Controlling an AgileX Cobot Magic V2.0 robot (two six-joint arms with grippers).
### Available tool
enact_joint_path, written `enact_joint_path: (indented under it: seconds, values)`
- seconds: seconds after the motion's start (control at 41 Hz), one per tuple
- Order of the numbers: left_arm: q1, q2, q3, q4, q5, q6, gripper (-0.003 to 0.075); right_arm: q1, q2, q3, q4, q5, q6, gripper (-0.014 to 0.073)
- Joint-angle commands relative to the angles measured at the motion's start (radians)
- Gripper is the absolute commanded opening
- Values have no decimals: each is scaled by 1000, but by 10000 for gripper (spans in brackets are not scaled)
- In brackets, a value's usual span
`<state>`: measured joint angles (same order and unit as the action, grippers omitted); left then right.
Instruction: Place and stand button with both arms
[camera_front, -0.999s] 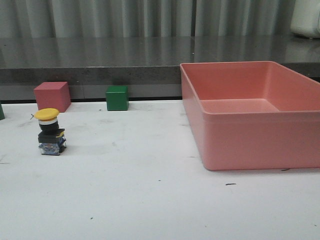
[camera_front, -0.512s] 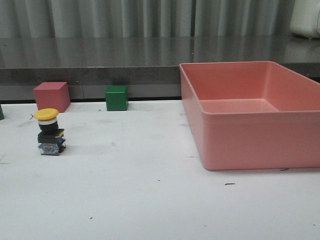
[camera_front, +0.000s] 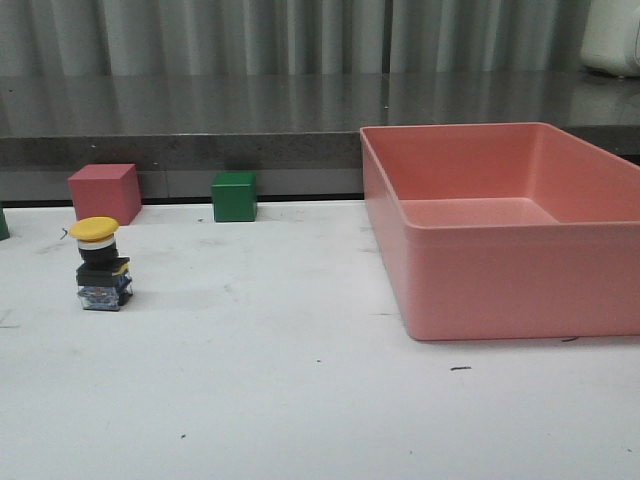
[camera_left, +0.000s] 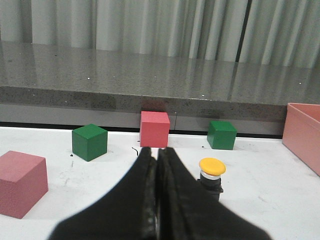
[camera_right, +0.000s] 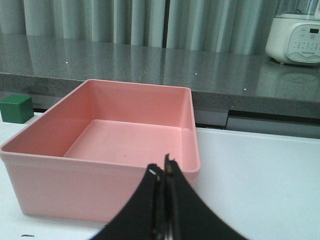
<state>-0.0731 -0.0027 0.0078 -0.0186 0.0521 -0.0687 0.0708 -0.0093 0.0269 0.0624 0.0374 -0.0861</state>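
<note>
The button (camera_front: 102, 265) stands upright on the white table at the left, yellow cap on top, black collar and bluish base below. It also shows in the left wrist view (camera_left: 211, 173), just beyond and to one side of my left gripper (camera_left: 156, 151), which is shut and empty. My right gripper (camera_right: 163, 167) is shut and empty, in front of the pink bin (camera_right: 100, 170). Neither arm shows in the front view.
A large pink bin (camera_front: 500, 290) stands on the right. A pink cube (camera_front: 103, 192) and a green cube (camera_front: 234, 196) sit at the table's back edge. The left wrist view shows another green cube (camera_left: 89, 142) and another pink cube (camera_left: 20, 182). A white appliance (camera_right: 295, 32) stands on the grey counter.
</note>
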Motion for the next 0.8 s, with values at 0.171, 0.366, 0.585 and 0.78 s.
enact_joint_path:
  seconds: [0.171,0.366,0.585,0.78]
  values:
    - [0,-22,16,0,-76,-7,-20,-7,-19,-3,6,-90,-8,-68]
    - [0,-22,16,0,-76,-7,-20,-7,-19,-3,14,-87,-7,-68]
    - [0,-22,16,0,-76,-7,-20,-26,-20,-3,17,-75,69,-68]
    - [0,-22,16,0,-76,-7,-20,-57,-20,-3,17,-71,70,-68]
